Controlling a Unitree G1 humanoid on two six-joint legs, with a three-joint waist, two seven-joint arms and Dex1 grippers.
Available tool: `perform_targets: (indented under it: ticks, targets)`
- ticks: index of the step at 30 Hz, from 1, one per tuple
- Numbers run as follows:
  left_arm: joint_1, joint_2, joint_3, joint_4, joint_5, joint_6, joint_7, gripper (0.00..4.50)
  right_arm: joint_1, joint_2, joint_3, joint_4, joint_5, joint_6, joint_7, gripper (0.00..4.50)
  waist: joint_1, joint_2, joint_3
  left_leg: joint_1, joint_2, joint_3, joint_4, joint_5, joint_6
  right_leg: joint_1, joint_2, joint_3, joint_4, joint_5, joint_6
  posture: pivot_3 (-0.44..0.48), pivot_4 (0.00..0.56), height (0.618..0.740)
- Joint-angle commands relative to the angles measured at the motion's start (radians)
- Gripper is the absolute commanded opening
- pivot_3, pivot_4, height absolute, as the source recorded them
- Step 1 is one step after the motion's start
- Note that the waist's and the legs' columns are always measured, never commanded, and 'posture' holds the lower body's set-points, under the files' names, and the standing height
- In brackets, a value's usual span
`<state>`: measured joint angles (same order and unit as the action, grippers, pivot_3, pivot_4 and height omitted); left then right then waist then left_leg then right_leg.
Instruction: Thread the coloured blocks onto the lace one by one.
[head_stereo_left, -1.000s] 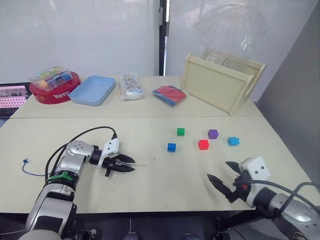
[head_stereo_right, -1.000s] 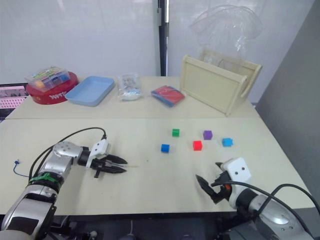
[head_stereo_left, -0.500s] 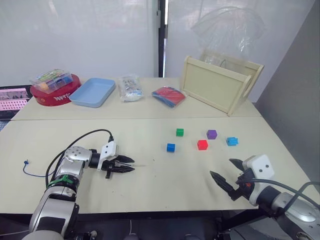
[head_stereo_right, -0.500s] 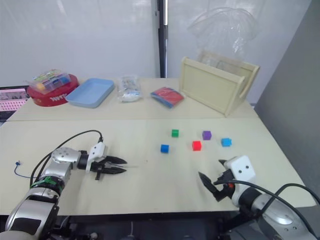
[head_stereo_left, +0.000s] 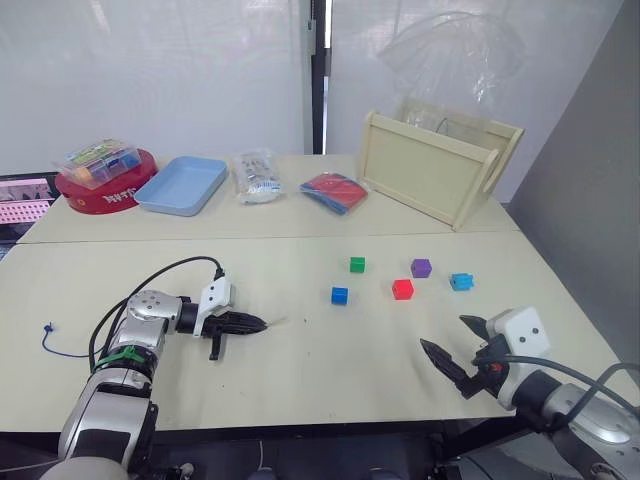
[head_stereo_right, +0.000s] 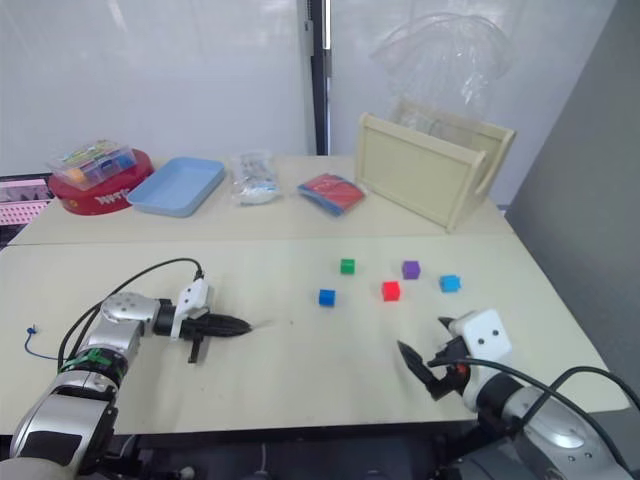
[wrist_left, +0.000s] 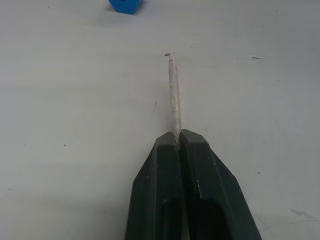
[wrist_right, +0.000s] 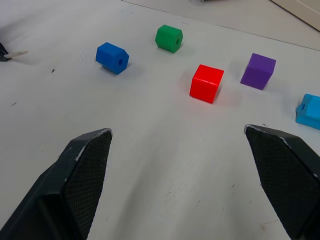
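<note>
Five small blocks lie right of the table's middle: green (head_stereo_left: 357, 264), blue (head_stereo_left: 340, 295), red (head_stereo_left: 402, 289), purple (head_stereo_left: 421, 267) and cyan (head_stereo_left: 460, 281). My left gripper (head_stereo_left: 262, 324) rests low on the table to their left, shut on the pale stiff tip (wrist_left: 173, 90) of the lace, which pokes out toward the blue block. The lace's dark-blue tail and knot (head_stereo_left: 47, 328) lie at the far left. My right gripper (head_stereo_left: 445, 334) hovers open near the front right, short of the blocks, with nothing between its fingers (wrist_right: 85, 165).
Along the back stand a red round tin with a clear box (head_stereo_left: 98, 160) on it, a light blue tray (head_stereo_left: 183, 183), a clear packet (head_stereo_left: 257, 175), a red-and-blue flat pack (head_stereo_left: 334, 190) and a wooden crate (head_stereo_left: 435, 170) holding a clear plastic bag.
My left gripper's fingers, apart around the lace tip before, have come together on it. The right gripper has barely moved.
</note>
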<state>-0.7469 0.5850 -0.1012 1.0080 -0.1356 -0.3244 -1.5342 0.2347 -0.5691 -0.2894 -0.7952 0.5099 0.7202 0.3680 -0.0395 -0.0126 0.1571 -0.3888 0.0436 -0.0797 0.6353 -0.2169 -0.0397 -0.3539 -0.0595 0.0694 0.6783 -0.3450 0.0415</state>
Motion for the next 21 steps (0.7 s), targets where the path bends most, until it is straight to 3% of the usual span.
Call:
perform_targets:
  ticks: [1, 10, 21]
  targets:
    - [-0.010, 0.012, -0.001, -0.066, 0.000, 0.065, -0.033, 0.02, -0.036, 0.019, -0.010, 0.027, -0.064, -0.021, -0.067, 4.50, 0.000, -0.001, 0.001, 0.000, 0.000, 0.000, 0.000, 0.000, 0.000, 0.000, 0.000, 0.000, 0.000, 0.000, 0.000, 0.000, 0.150, 0.740]
    - [0.139, 0.123, 0.005, -0.571, -0.114, 0.410, -0.075, 0.02, -0.203, 0.149, 0.048, 0.242, -0.239, -0.062, -0.254, 4.50, -0.007, -0.003, 0.003, -0.004, 0.001, 0.000, -0.004, 0.000, 0.000, -0.006, 0.000, 0.001, -0.001, 0.000, 0.000, 0.000, 0.150, 0.740]
    - [0.256, 0.158, 0.026, -0.785, -0.138, 0.491, 0.007, 0.02, -0.431, 0.170, 0.067, 0.534, -0.295, -0.154, -0.229, 4.50, -0.003, -0.002, 0.004, -0.007, 0.001, 0.000, -0.004, 0.000, 0.000, -0.009, 0.000, 0.001, -0.001, 0.000, 0.000, 0.000, 0.150, 0.740]
